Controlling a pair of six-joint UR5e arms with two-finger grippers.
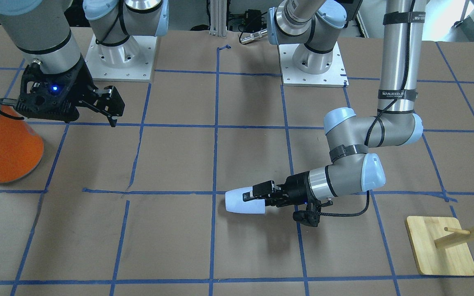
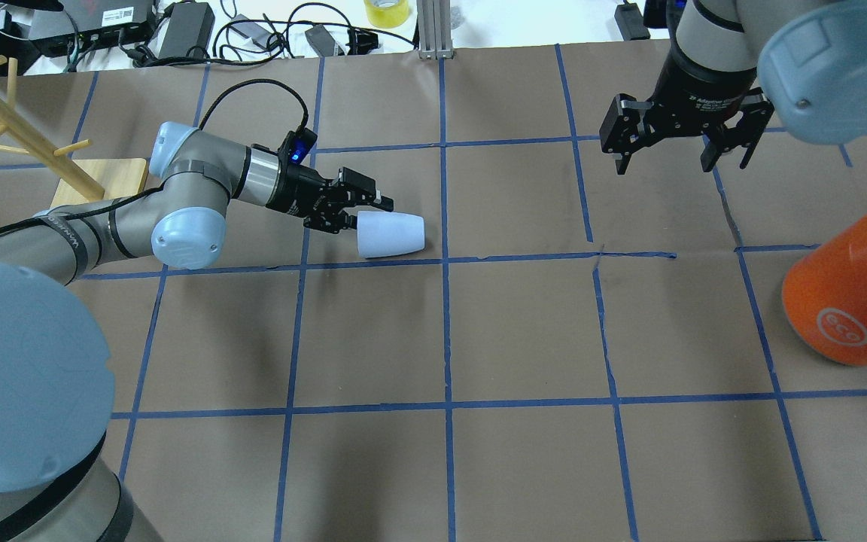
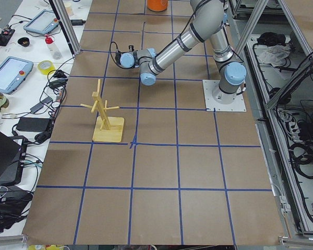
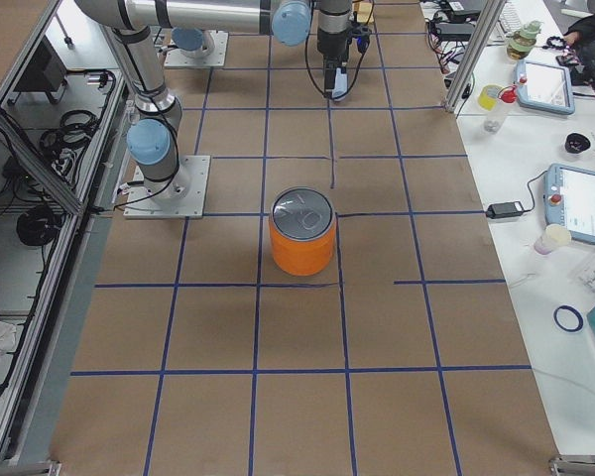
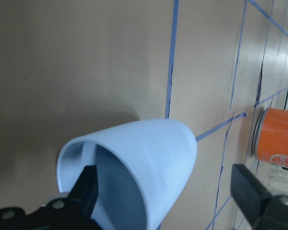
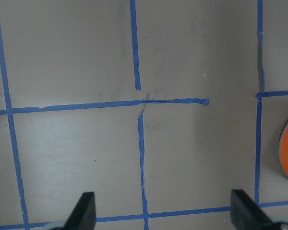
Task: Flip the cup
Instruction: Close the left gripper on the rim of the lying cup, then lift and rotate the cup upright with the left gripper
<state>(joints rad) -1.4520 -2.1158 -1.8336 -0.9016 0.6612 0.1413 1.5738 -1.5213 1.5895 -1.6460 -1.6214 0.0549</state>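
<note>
Left gripper (image 2: 364, 213) held low and slanting down over the table (image 2: 524, 331), jaws apart and straddling the wall of the cup (image 2: 392, 235): one finger (image 5: 89, 191) reaches inside the mouth, the other (image 5: 249, 189) stands clear outside. The pale blue cup lies on its side, mouth toward this gripper, base pointing away from it. Right gripper (image 2: 685, 162) hangs well apart from the cup, jaws spread wide, holding nothing; an orange can (image 2: 847, 297) stands near it
</note>
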